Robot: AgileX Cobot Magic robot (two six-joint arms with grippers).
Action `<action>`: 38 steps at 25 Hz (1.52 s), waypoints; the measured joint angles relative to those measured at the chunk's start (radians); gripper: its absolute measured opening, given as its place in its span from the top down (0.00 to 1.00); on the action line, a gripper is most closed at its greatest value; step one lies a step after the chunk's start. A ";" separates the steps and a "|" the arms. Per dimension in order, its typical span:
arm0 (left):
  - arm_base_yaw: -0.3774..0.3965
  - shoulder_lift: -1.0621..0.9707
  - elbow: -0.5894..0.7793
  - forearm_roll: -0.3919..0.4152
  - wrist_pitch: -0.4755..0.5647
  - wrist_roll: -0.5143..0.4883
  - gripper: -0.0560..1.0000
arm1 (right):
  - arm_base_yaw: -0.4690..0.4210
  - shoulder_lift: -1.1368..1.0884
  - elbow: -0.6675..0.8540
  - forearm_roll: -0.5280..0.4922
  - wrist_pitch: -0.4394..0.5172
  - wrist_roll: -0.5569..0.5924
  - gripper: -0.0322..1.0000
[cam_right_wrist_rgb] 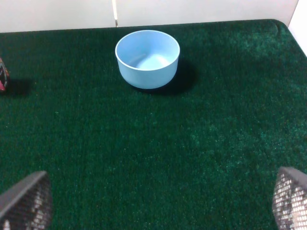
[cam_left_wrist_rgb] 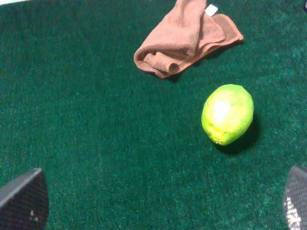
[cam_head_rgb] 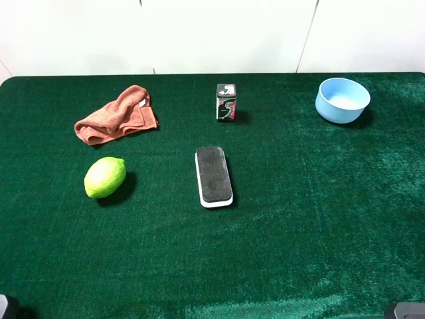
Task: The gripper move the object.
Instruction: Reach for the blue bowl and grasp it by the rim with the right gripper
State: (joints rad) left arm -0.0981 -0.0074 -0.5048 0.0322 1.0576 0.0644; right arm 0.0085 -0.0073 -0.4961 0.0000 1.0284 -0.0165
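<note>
The light blue bowl [cam_head_rgb: 342,100] stands upright and empty at the far right of the green table. It also shows in the right wrist view [cam_right_wrist_rgb: 147,60], well ahead of my right gripper [cam_right_wrist_rgb: 156,201]. That gripper is open and empty, with its two fingertips [cam_right_wrist_rgb: 24,201] wide apart high over the table. My left gripper [cam_left_wrist_rgb: 158,206] is also open and empty, with a yellow-green lime [cam_left_wrist_rgb: 227,114] ahead of it. In the high view only small dark bits of the arms show at the bottom corners.
The lime [cam_head_rgb: 104,177] lies at the left. A black-and-white eraser block [cam_head_rgb: 214,176] lies in the middle. A crumpled orange cloth [cam_head_rgb: 116,114] is at the back left, and a small printed box [cam_head_rgb: 226,102] stands at the back centre. The table's far edge meets a white wall.
</note>
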 joint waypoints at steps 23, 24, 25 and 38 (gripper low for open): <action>0.000 0.000 0.000 0.000 0.000 0.000 0.01 | 0.000 0.000 0.000 0.000 0.000 0.000 0.30; 0.000 0.000 0.000 0.000 0.000 0.000 0.01 | 0.000 0.000 0.000 0.000 0.000 0.000 0.30; 0.000 0.000 0.000 0.000 0.000 0.000 0.01 | 0.000 0.003 0.000 0.000 0.000 0.000 0.30; 0.000 0.000 0.000 0.000 0.000 0.000 0.01 | 0.000 0.320 -0.093 0.000 -0.005 -0.009 0.30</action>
State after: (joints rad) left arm -0.0981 -0.0074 -0.5048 0.0322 1.0576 0.0644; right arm 0.0085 0.3129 -0.5889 0.0000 1.0238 -0.0253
